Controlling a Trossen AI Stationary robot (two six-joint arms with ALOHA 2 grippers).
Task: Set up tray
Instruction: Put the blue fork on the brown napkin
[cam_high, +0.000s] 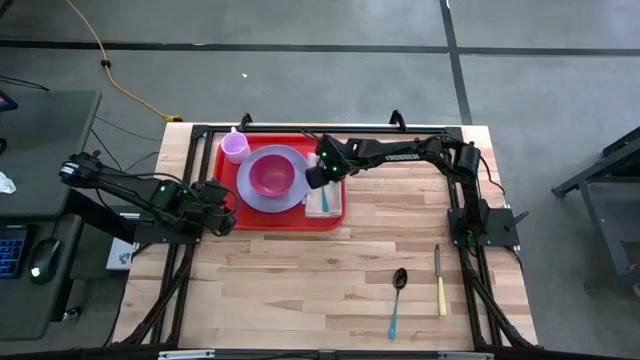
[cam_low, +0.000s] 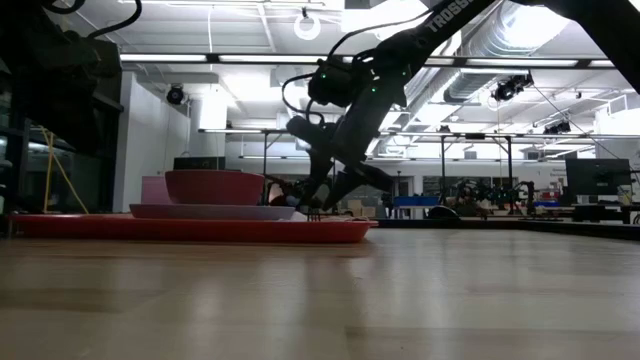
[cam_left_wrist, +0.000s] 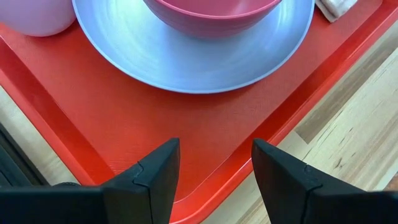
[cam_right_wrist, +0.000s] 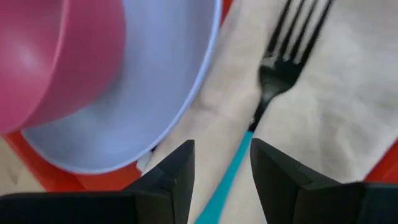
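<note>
On the near part of the wooden table (cam_high: 300, 290) lie a spoon (cam_high: 397, 300) with a teal handle and, beside it to the right, a knife (cam_high: 439, 280) with a pale yellow handle, both well apart from everything else.

Farther back, toward the table's far left, sits the tray (cam_high: 285, 220): flat, red, rectangular with rounded corners and a low raised rim, its surface finely textured in the left wrist view. On it rests a lavender plate (cam_high: 285, 197), clearly narrower than the tray, with a pink bowl (cam_high: 271, 175) on top. A small pale purple cup (cam_high: 235, 148) stands in the tray's far left corner. Along the right side lies a cream napkin (cam_high: 325, 202), and on it a fork (cam_right_wrist: 283, 56) with dark tines and a teal handle.

The left hand (cam_left_wrist: 214, 180) hovers at the tray's near left corner, fingers apart, touching nothing. The right hand (cam_right_wrist: 221, 171) hangs over the napkin beside the plate's edge, fingers spread on either side of the fork handle without clamping it.

Beyond the table, grey floor with dark seams, a yellow cable (cam_high: 110, 70), and a side desk at the left. The low view shows a big workshop with ceiling lights and ducts.
</note>
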